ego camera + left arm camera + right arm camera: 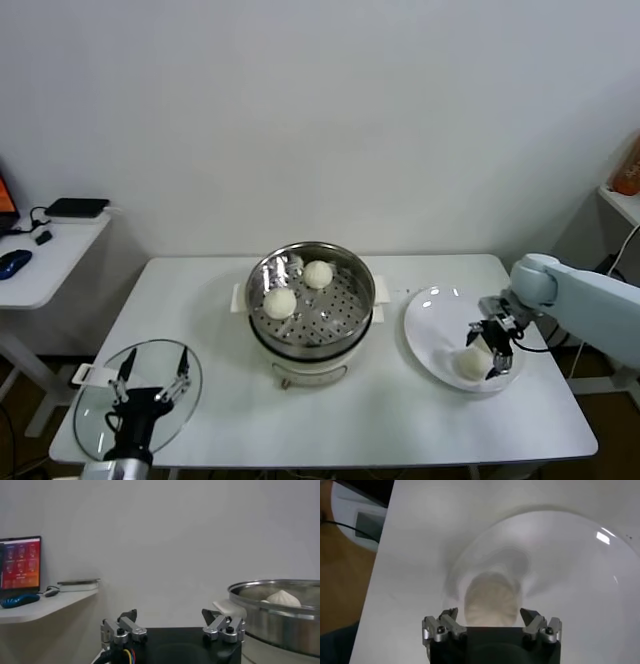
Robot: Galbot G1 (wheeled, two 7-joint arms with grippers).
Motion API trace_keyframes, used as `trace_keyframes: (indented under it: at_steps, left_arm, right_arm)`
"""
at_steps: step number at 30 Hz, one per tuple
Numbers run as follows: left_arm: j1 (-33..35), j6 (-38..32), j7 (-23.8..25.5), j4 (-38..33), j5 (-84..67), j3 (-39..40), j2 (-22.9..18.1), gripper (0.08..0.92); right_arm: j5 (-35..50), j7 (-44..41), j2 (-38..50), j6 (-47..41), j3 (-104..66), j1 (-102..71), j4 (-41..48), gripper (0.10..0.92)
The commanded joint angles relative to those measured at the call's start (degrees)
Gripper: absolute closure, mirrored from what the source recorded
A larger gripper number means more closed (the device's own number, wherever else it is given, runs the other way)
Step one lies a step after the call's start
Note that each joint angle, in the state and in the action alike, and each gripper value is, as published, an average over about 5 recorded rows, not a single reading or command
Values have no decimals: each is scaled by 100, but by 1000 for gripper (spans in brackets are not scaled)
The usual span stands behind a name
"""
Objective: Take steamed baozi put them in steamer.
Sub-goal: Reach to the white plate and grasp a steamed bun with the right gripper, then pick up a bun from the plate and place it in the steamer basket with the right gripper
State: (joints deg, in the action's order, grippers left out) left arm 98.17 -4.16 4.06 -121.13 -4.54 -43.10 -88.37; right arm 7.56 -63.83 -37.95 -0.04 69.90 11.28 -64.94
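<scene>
the left gripper (151, 385) hangs over the glass lid (95, 412) at the table's (400, 420) near left corner, jaws spread and empty. the right gripper (493, 350) sits low over the plate (430, 320), jaws released either side of a baozi (471, 364) without closing on it. farther back, the steamer (360, 285) holds two buns (280, 302) on its perforated tray.
</scene>
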Motion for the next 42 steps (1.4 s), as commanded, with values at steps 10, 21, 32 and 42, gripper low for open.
trace_keyframes:
  at_steps: [10, 21, 32, 42]
  left_arm:
    - [11, -2, -3, 4, 4, 0, 0, 177]
    - [-9, 3, -8, 17, 9, 11, -6, 177]
    - [-10, -9, -11, 22, -4, 6, -9, 177]
    - [-34, -19, -12, 29, -8, 16, -8, 177]
  right_arm:
    - [-145, 41, -118, 0, -326, -360, 175, 203]
    - [-145, -8, -147, -24, -370, -350, 215, 266]
    - [-117, -16, -96, -8, -350, -197, 141, 331]
    - [-14, -216, 95, 399, 325, 1271, -818, 346]
